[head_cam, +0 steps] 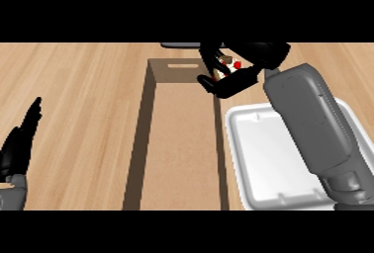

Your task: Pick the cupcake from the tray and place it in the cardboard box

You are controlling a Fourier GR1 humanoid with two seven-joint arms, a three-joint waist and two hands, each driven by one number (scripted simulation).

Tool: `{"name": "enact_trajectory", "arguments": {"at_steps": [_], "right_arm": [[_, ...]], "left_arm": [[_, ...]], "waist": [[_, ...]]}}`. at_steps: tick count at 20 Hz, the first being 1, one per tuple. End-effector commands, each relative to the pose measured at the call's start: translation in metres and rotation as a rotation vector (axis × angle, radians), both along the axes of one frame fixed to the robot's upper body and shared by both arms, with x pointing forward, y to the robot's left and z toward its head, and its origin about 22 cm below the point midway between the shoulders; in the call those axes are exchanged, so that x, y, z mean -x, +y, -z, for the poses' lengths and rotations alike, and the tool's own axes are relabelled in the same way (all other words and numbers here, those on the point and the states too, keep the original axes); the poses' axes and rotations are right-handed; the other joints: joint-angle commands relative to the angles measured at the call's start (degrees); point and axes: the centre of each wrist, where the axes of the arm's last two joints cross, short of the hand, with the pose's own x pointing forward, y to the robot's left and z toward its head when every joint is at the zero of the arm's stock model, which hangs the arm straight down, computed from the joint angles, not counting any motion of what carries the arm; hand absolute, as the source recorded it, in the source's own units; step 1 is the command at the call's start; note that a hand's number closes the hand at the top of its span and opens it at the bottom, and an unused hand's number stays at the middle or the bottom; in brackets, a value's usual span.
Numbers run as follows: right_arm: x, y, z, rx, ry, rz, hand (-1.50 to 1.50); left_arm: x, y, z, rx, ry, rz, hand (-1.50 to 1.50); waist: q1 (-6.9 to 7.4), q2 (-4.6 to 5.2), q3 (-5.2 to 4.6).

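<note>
Right hand has its fingers and thumb curled round the cupcake, of which only a sliver shows — a pale top with red specks between the black fingers. It hangs over the far right corner of the box, near the wall with the slot handle, and it looks to sit right above the box's right wall rather than squarely over the floor. How high it is above the box cannot be told from this steep view.

That placement is the main risk. If the fingers part from here, the cupcake may catch the wall's top edge and tip outward onto the counter or toward the tray, which lies just beside the box on the right. A short shift leftward, toward the box's middle, would likely remove that danger. A second risk — release from too high could land the cupcake on its side. The forearm also crosses above the tray, so a low sweep might nudge it.

Left hand rests at the view's left edge, fingers straight and up, well apart from the box.
</note>
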Motion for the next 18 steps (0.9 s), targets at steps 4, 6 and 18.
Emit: {"name": "enact_trajectory", "arguments": {"at_steps": [4, 6, 18], "right_arm": [[0.022, 0.075, 0.000, 0.025, 0.126, -0.019, 1.50], [0.026, 0.090, 0.014, 0.032, 0.140, -0.010, 1.50], [0.024, 0.142, 0.062, 0.159, 0.228, 0.161, -1.50]], "left_arm": [[0.003, -0.003, 0.002, 0.008, 0.003, 0.016, 0.00], [-0.006, -0.011, 0.005, -0.005, -0.008, 0.002, 0.00], [-0.019, -0.007, 0.002, 0.008, 0.005, 0.043, 0.00]], "waist": [[0.30, 0.15, 0.01], [0.50, 0.29, 0.00], [3.31, 0.85, -0.06]]}}
